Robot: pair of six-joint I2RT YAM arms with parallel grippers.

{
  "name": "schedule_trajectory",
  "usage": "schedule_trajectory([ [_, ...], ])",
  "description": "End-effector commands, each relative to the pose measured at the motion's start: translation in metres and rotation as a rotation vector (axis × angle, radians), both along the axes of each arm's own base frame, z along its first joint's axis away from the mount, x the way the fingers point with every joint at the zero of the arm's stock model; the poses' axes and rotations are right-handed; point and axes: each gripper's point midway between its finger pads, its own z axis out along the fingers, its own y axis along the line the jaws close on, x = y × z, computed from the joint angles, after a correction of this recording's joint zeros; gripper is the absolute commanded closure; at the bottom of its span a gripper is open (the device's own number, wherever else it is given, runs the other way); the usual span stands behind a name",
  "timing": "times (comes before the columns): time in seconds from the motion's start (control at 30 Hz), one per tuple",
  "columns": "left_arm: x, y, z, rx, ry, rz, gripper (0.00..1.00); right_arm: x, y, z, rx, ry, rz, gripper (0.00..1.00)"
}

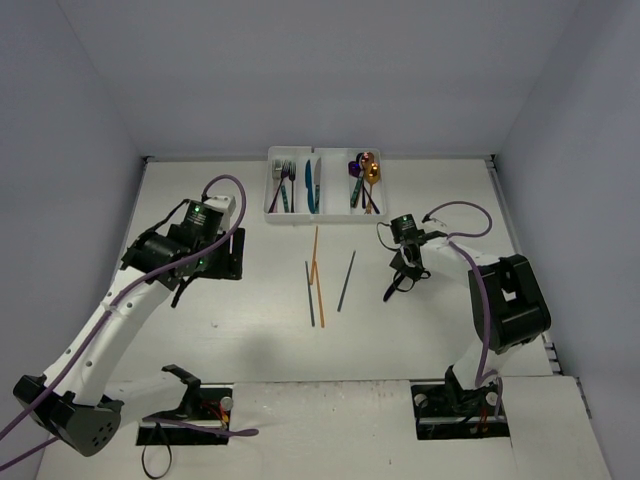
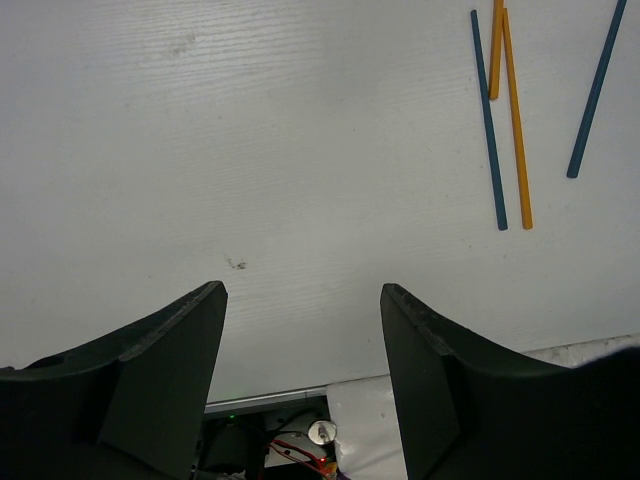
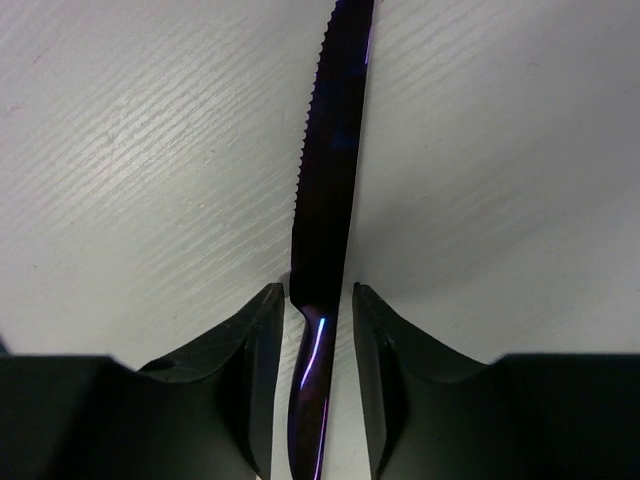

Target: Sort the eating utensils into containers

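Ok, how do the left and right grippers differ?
The left gripper stands part open over the table, nothing between its fingers; the right gripper is closed narrowly on a purple knife. The left gripper is left of the loose chopsticks, the right gripper right of them. Both have black fingers.

White matte bench [image 1: 250,345] with a fine ribbed grain, carrying one small dark scuff [image 2: 237,264] on its left half. Plain pale grey walls [image 1: 330,70] enclose it at the back and along both sides. Black flat mounting plate [image 1: 150,436] at the near left edge, with a second black mounting plate [image 1: 432,432] at the near right.
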Motion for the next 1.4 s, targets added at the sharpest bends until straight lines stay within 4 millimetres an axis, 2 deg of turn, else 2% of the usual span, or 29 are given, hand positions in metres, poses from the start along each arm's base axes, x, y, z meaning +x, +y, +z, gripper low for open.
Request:
schedule_trajectory([
  [0.0,0.004,0.001,0.007,-0.015,-0.046,0.005,0.41,-0.022,-0.004,-0.018,0.007,0.078,-0.017,0.87],
  [0.03,0.003,0.002,0.007,-0.013,-0.046,0.006,0.41,-0.022,-0.004,-0.018,0.004,0.079,-0.011,0.95],
  [0.07,0.003,0.002,0.007,-0.012,-0.046,0.007,0.41,-0.021,-0.005,-0.017,0.002,0.076,-0.006,0.98],
  [0.2,0.003,0.002,0.007,-0.013,-0.047,0.009,0.41,-0.003,0.000,0.004,-0.011,0.015,0.043,1.00],
  [0.3,0.005,0.002,0.009,-0.013,-0.052,0.012,0.41,0.022,0.007,0.040,-0.051,-0.086,0.122,1.00],
  [0.43,0.005,0.003,0.009,-0.012,-0.054,0.017,0.41,0.052,0.022,0.103,-0.100,-0.242,0.252,1.00],
  [0.6,0.006,0.003,0.008,-0.010,-0.047,0.024,0.41,0.082,0.050,0.165,-0.084,-0.392,0.449,1.00],
  [0.77,0.007,0.004,0.008,-0.003,-0.050,0.029,0.41,0.115,0.092,0.200,-0.012,-0.488,0.628,1.00],
  [0.87,0.006,0.004,0.010,-0.007,-0.054,0.034,0.41,0.144,0.117,0.217,0.011,-0.546,0.721,1.00],
  [1.03,0.001,0.005,0.011,-0.029,-0.060,0.044,0.41,0.201,0.157,0.232,0.054,-0.633,0.808,1.00],
  [1.1,-0.002,0.005,0.011,-0.038,-0.062,0.051,0.41,0.220,0.177,0.214,0.083,-0.627,0.865,1.00],
  [1.13,-0.003,0.005,0.010,-0.044,-0.062,0.057,0.41,0.228,0.184,0.215,0.092,-0.641,0.883,1.00],
  [1.2,-0.006,0.004,0.008,-0.056,-0.052,0.059,0.41,0.249,0.199,0.232,0.101,-0.708,0.906,1.00],
  [1.27,-0.009,0.003,0.006,-0.070,-0.043,0.066,0.41,0.264,0.213,0.208,0.131,-0.691,0.920,1.00],
  [1.37,-0.014,0.000,0.003,-0.097,-0.025,0.071,0.41,0.281,0.229,0.196,0.155,-0.710,0.929,1.00],
])
